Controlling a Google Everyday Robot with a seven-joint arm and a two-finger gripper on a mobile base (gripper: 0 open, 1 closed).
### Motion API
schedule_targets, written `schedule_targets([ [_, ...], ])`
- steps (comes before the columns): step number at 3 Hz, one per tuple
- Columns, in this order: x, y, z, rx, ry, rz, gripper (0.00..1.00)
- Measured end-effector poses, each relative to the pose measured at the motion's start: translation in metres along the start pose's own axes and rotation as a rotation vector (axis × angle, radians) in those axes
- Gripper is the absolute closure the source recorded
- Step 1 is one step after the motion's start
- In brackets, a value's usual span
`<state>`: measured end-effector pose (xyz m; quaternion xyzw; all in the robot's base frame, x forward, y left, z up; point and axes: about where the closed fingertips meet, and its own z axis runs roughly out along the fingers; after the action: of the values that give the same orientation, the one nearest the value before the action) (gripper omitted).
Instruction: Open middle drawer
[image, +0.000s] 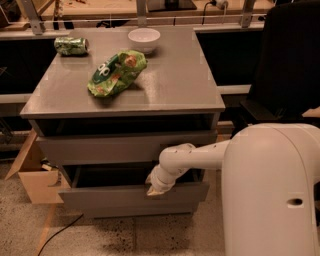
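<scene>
The middle drawer (125, 196), wide, shallow and grey with a plain handleless front, sits under the front edge of the grey counter (175, 85). It is pulled partly out, with a dark strip of interior showing behind its panel. The white robot arm's gripper (156, 189) rests at the panel's top edge, below the counter's front edge and toward the right front corner. Whether it is spread or clamped cannot be told from this view.

The contact sits right of the drawer's centre, so the pull is best made straight out, square to the counter's front edge. An angled pull would probably skew the drawer and jam it. The gripper should also stay low on the panel lip, clear of the grey upper drawer front (100, 148) just above.

On the counter, a crumpled green snack bag (117, 73) lies left of centre and a white bowl (144, 39) stands near the back edge. A green drinks can (71, 46) lies at the back left corner. A smooth pull should leave all three undisturbed.
</scene>
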<state>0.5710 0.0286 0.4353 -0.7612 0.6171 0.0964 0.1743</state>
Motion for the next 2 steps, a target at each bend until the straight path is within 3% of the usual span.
schedule_targets([
  [1,0.0,0.0,0.0,0.0,0.0,0.0,1.0],
  [2,0.006,0.023,-0.004,-0.028,-0.018,0.049,1.0],
])
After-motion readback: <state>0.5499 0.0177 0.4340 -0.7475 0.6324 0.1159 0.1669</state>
